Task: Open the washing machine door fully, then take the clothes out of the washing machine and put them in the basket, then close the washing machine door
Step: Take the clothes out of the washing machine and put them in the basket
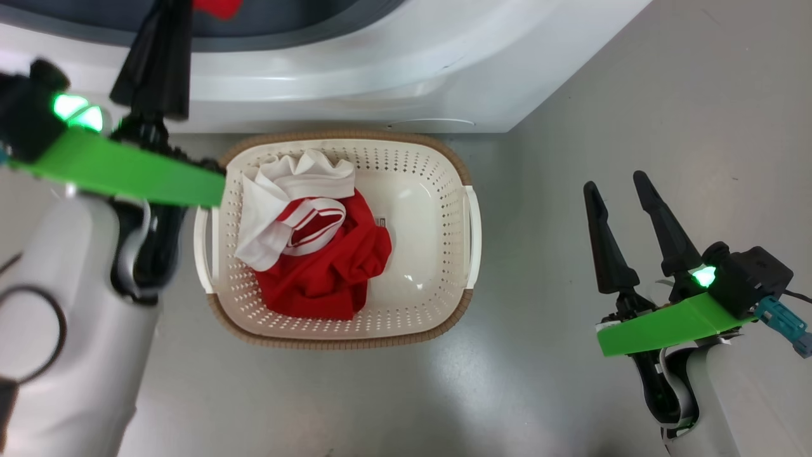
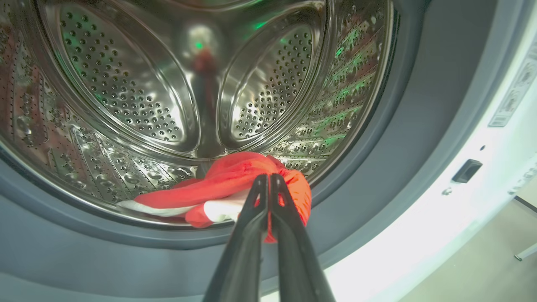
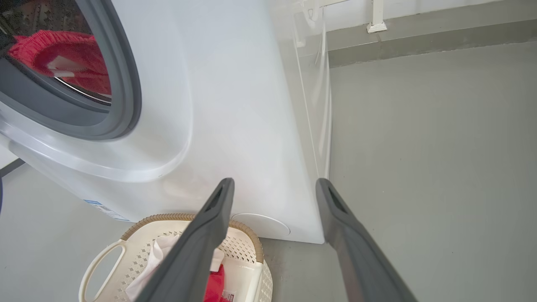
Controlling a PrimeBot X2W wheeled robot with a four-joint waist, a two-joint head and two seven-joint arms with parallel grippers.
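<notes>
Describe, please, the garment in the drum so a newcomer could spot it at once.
Find the white washing machine and look into its steel drum. At the drum's front lip lies a red garment with a white part, pinched by the left pincer. The other red-and-white clothes lie in the basket on the floor.

The head camera looks almost straight down onto a basket (image 1: 342,135) on a grey floor (image 1: 602,95), with the lower front of a washing machine (image 1: 355,82) across the top edge. The left wrist camera sits very near the machine's opening and faces into the drum (image 2: 126,92), with a red garment (image 2: 226,180) close ahead at the drum's lip. The right wrist camera sits low and farther back, facing the machine's front and side. It shares the basket and machine front with the head view, and the red garment in the opening with the left wrist view.
</notes>
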